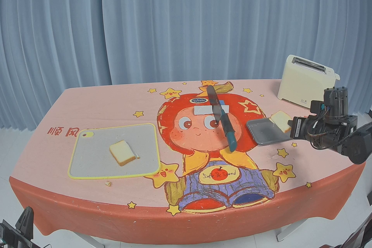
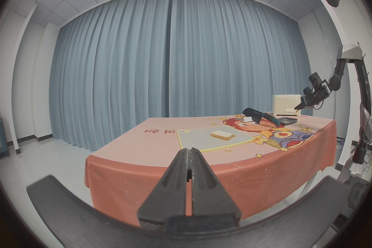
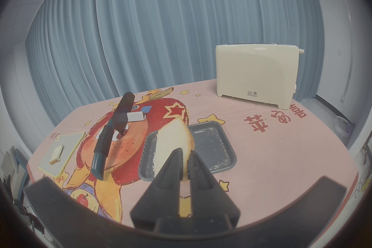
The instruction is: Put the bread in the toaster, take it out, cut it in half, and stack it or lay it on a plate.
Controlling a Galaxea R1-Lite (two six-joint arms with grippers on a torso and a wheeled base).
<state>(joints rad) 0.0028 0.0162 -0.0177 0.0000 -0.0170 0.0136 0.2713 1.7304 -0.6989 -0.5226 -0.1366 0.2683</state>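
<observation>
A half slice of bread [image 1: 281, 121] is pinched upright in my right gripper [image 3: 185, 157], which is shut on it just above the grey tray plate [image 1: 267, 131] at the table's right. The bread [image 3: 173, 142] tilts over the tray's near edge [image 3: 217, 144]. A second half slice [image 1: 122, 152] lies on the yellow-rimmed cutting board [image 1: 114, 150] at the left. The cream toaster [image 1: 306, 80] stands at the back right with empty slots. My left gripper [image 2: 188, 171] is shut on nothing, low and off the table's left front corner.
A dark knife with a teal handle [image 1: 221, 117] rests across a small white block at mid-table, between board and tray. A crumb [image 1: 108, 183] lies by the board's front edge. Pink cloth covers the table; curtains hang behind.
</observation>
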